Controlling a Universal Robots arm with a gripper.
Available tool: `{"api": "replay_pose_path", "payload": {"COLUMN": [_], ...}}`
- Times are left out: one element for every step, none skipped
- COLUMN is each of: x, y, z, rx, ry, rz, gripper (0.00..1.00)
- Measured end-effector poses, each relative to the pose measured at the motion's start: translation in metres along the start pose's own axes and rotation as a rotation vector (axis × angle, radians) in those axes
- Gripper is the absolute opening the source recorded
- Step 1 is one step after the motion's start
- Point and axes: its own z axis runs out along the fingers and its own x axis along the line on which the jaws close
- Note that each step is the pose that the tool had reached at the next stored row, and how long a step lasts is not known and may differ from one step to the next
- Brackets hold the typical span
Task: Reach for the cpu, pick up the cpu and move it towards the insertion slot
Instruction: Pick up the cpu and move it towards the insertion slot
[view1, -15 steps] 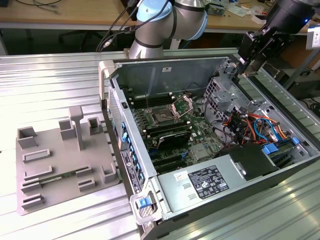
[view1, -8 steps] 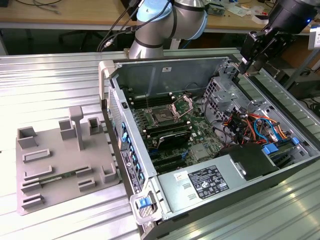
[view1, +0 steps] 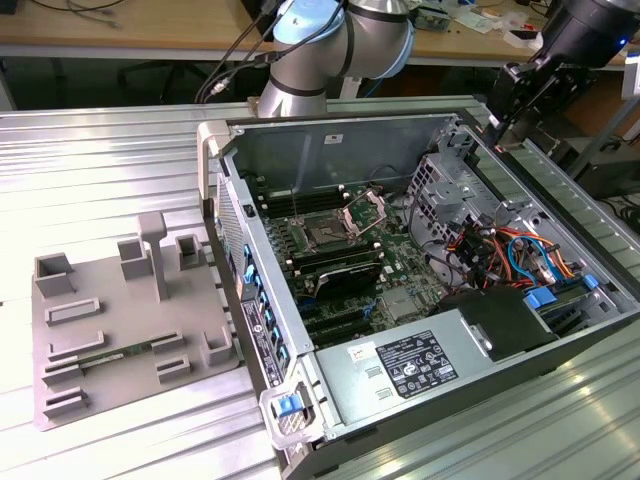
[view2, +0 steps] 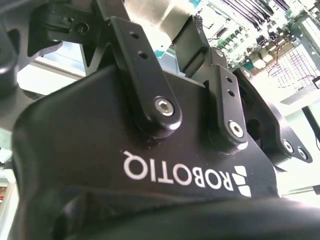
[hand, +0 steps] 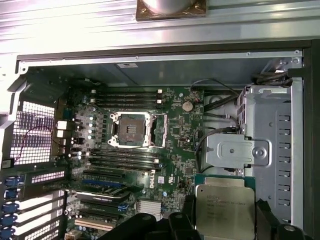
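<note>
I see one cpu (hand: 223, 208) in the first wrist view. It is a flat silvery square, and my gripper (hand: 223, 220) is clenched on it, with dark fingers (hand: 188, 212) on two sides of the chip. In the second wrist view I see the gripper's black body (view2: 150, 150) up close, with a silvery flat piece up between its two finger links; I cannot tell from there what that piece is.

The cpu hangs above the open computer case (view1: 330, 135), over the side with the metal drive cage (hand: 270, 145). It is well apart from the insertion slot (hand: 131, 129).

There is one insertion slot on the green board. It is a dark square with a shiny metal frame, and its bracket (hand: 159, 131) is flipped open beside it. In the exterior view the slot (view1: 326, 236) sits near the middle of the board.

I count four long black memory slots on one side of the insertion slot and about four on the other side.

One grey plastic tray (view1: 110, 330) lies on the metal table (view1: 100, 160), on the exterior view's left of the case. One power supply box (view1: 400, 370) sits at the near end of the case.
</note>
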Motion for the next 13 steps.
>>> {"api": "replay_pose_path", "payload": {"x": [-0.0009,-0.0017,-0.0026,-0.0032,-0.0041,-0.0048,-0.0059,-0.0072,-0.0083,-0.0091,-0.0097,-0.0108,-0.0116], "y": [-0.0001,-0.0001,-0.0001,-0.0002,-0.0002,-0.0002,-0.0003,-0.0004,-0.0004,-0.0004,-0.0005,-0.0005,-0.0005], "z": [0.0000,0.0000,0.0000,0.0000,-0.0001,-0.0001,-0.0001,-0.0001,-0.0001,-0.0001,-0.0001,-0.0001,-0.0002], "rx": [0.0000,0.0000,0.0000,0.0000,0.0000,0.0000,0.0000,0.0000,0.0000,-0.0001,0.0000,0.0000,0.0000], "ry": [0.0000,0.0000,0.0001,0.0000,0.0000,0.0000,0.0000,0.0000,0.0000,0.0000,0.0001,0.0000,0.0001], "rz": [0.000,0.000,0.000,0.000,0.000,0.000,0.000,0.000,0.000,0.000,0.000,0.000,0.000], "gripper": [0.55,0.55,0.55,0.55,0.55,0.55,0.55,0.55,0.55,0.55,0.55,0.55,0.55]}}
